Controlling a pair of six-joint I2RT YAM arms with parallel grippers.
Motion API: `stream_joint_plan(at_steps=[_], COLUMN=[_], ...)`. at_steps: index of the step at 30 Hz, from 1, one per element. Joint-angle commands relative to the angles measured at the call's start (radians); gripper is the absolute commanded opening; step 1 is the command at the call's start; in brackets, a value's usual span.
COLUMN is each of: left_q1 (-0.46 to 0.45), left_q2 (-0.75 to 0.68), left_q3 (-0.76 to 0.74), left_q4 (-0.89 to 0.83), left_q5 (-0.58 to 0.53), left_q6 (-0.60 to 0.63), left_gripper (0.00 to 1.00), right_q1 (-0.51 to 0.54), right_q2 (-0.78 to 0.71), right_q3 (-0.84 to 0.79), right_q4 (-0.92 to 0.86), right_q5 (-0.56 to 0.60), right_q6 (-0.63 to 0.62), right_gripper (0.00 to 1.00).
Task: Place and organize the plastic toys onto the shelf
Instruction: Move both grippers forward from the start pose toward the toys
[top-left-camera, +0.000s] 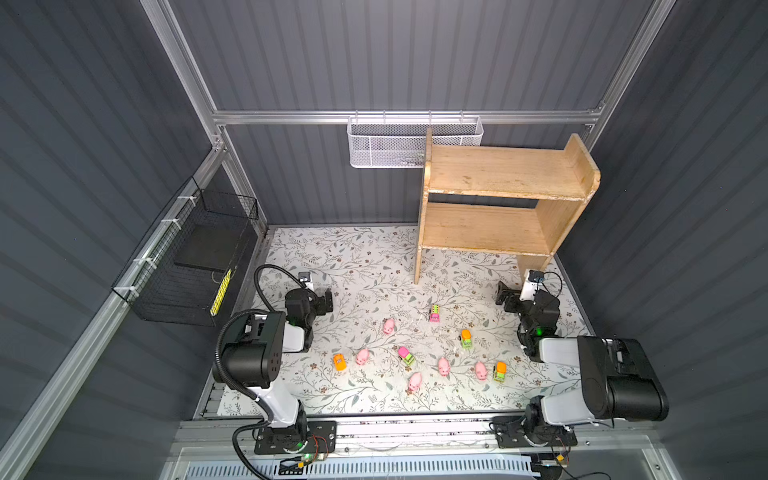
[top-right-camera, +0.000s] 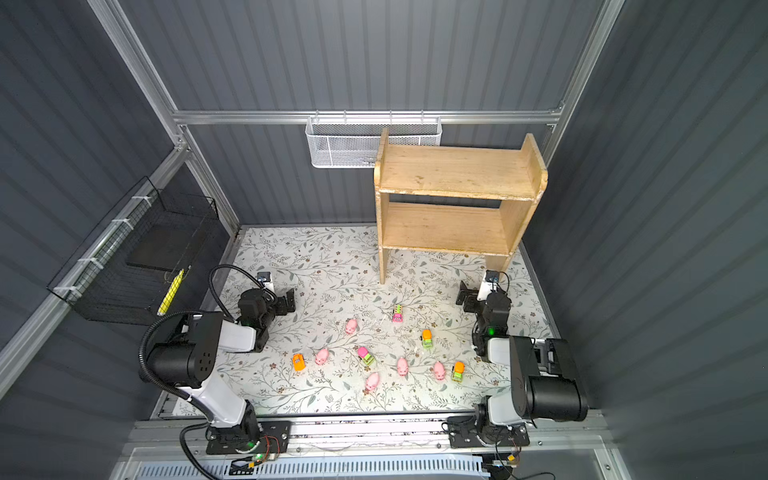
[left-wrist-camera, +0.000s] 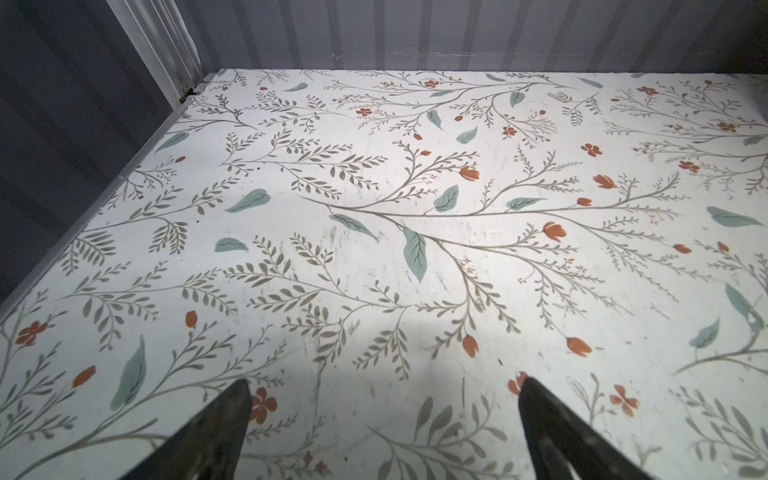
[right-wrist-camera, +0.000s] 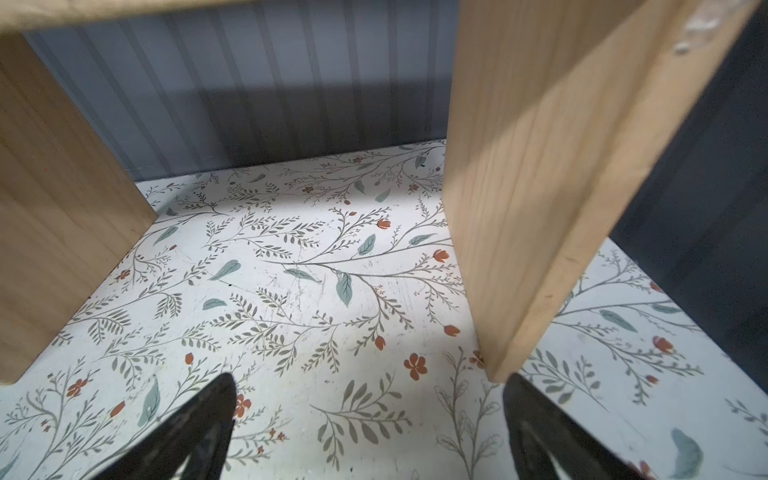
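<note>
At the far left, our left claw (top-left-camera: 323, 301) sits low over a bare patch of the desk (top-left-camera: 353, 266). Its jaws are spread wide with nothing between them, and its wrist view shows only the floral pattern ahead.

Moving right, all ten plastic toys (top-left-camera: 406, 356) lie scattered on the desk, well short of the shelf (top-left-camera: 490, 170). The orange vehicle (top-left-camera: 339, 362) is leftmost, with a pink pig (top-left-camera: 363, 356) just beside it. A pink-and-green vehicle (top-left-camera: 406, 356) sits mid-cluster, and a pink vehicle (top-left-camera: 434, 313) lies nearest the shelf. An orange-and-green vehicle (top-left-camera: 500, 371) closes the row at the right, beside a second pig (top-left-camera: 481, 370).

Further right and back, the shelf stands with both tiers bare. Our right claw (top-left-camera: 504, 296) waits just in front of its right side panel, equally wide and empty.

We judge the task not yet started. No toy is placed, and all ten are left to lift and arrange, perhaps pigs on one tier and vehicles on the other.
</note>
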Motion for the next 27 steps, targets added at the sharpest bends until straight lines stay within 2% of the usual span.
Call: stream_joint_plan(at_steps=[1, 27], left_q1=[-0.003, -0.001], left_q2=[0.010, 0.011], left_q3=[0.013, 0.019], left_q4=[0.008, -0.002], left_q5=[0.007, 0.009], left_q6=[0.021, 0.019], left_gripper=[1.00, 1.00], right_q1=[-0.001, -0.002], right_q2=[0.003, 0.005], right_q3=[0.015, 0.022], right_q4=[0.000, -0.008], right_q5=[-0.010, -0.013], right_q6=[-0.011, -0.010], right_gripper=[0.99, 0.99])
